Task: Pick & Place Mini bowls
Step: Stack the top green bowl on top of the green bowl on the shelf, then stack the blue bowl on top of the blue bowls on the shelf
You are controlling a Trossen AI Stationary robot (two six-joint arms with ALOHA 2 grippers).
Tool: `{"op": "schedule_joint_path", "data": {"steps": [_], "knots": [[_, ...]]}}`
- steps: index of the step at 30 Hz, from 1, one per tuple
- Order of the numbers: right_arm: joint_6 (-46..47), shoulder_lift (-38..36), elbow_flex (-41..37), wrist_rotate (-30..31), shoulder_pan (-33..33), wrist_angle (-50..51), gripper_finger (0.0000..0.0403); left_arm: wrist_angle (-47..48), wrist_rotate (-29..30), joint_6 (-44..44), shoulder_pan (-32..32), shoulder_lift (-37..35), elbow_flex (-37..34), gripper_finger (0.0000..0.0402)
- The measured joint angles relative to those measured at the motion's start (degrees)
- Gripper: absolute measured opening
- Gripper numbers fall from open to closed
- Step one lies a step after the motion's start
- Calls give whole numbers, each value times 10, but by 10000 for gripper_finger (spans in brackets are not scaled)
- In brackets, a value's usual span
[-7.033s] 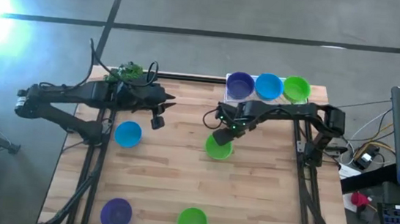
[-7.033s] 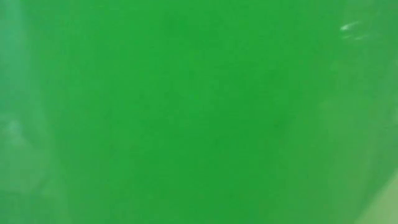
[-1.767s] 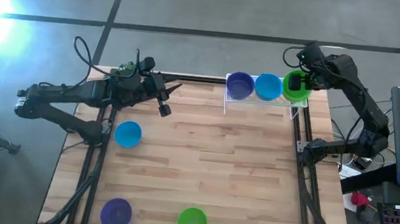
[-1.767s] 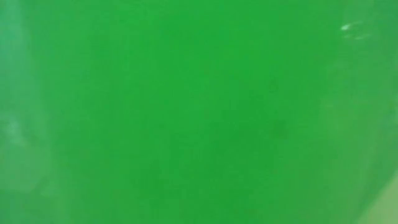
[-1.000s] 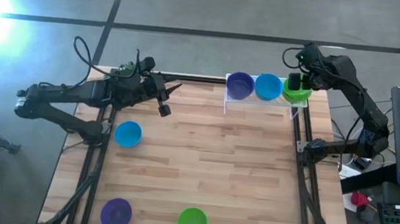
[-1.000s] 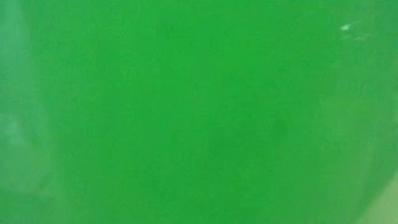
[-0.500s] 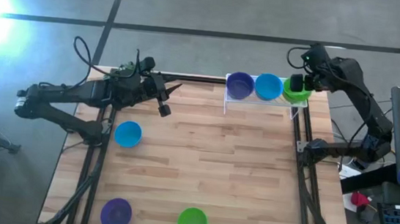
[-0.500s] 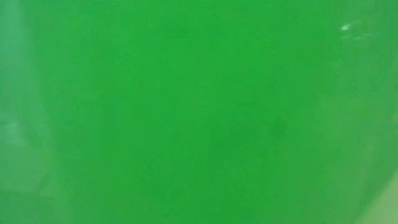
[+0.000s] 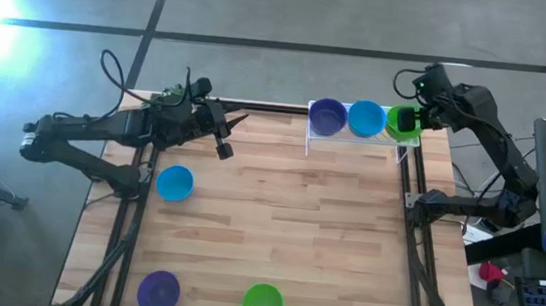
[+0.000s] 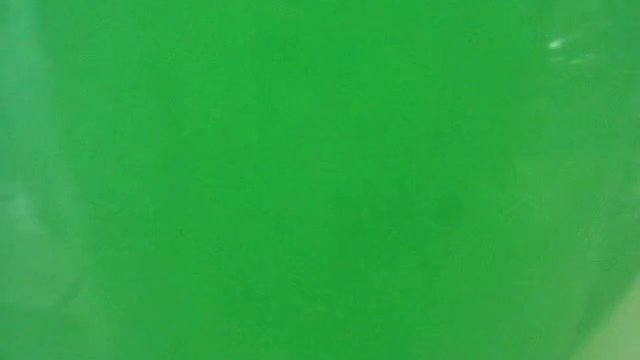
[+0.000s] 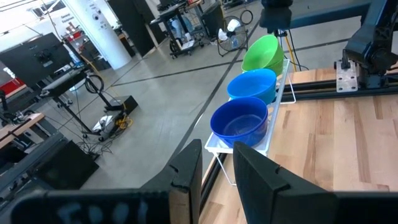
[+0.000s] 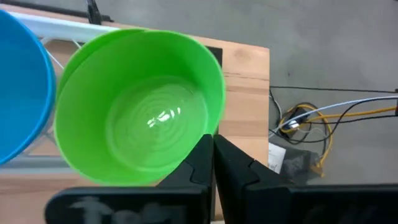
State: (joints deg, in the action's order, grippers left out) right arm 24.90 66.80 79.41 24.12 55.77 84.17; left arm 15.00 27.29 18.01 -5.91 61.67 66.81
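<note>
Three mini bowls rest tilted in the white wire rack [image 9: 355,133] at the table's far edge: purple [image 9: 328,116], blue [image 9: 366,118] and green [image 9: 400,125]. In the right wrist view a second green rim [image 12: 67,62] shows close behind the green bowl [image 12: 140,134]. My right gripper [image 9: 410,118] is shut on that bowl. My left gripper [image 9: 221,149] hangs open and empty over the far left of the table; its view shows the rack's bowls [image 11: 239,121]. Blue [image 9: 175,182], purple [image 9: 158,290] and green [image 9: 261,305] bowls stand on the table. My right gripper pinches the green bowl's rim [image 12: 214,121] on its side toward the table's right edge. One finger [image 12: 194,163] lies over the inside and the other outside. The fingers come from above, slanting down. The bowl rests tilted in the rack.
A leafy toy plant [image 9: 176,95] sits at the far left edge beside my left arm. The low view is filled with green [image 10: 320,180], a bowl right against the camera. Bare wood [image 9: 287,215] lies across the middle of the table.
My right gripper has moved from mid-table toward the table's right edge at the rack. The green bowl has moved from the table to the rack.
</note>
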Motion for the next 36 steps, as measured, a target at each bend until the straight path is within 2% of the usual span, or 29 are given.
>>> {"op": "schedule_joint_path", "data": {"steps": [9, 16, 22, 28, 36], "knots": [[-28, 0, -49, -27, 0, -56, 8, 0, 0, 2, 0, 0, 0, 87], [-28, -16, -7, -23, 0, -55, 8, 0, 0, 1, 0, 0, 0, 87], [-29, -57, 22, -16, 0, -55, 8, 26, 0, -24, 0, 0, 0, 87], [-31, -107, 20, -22, 0, -54, 8, 116, 7, -122, 0, 0, 0, 87], [-81, -152, 18, -87, 0, -56, 8, 327, 10, -373, 0, 0, -3, 87]]}}
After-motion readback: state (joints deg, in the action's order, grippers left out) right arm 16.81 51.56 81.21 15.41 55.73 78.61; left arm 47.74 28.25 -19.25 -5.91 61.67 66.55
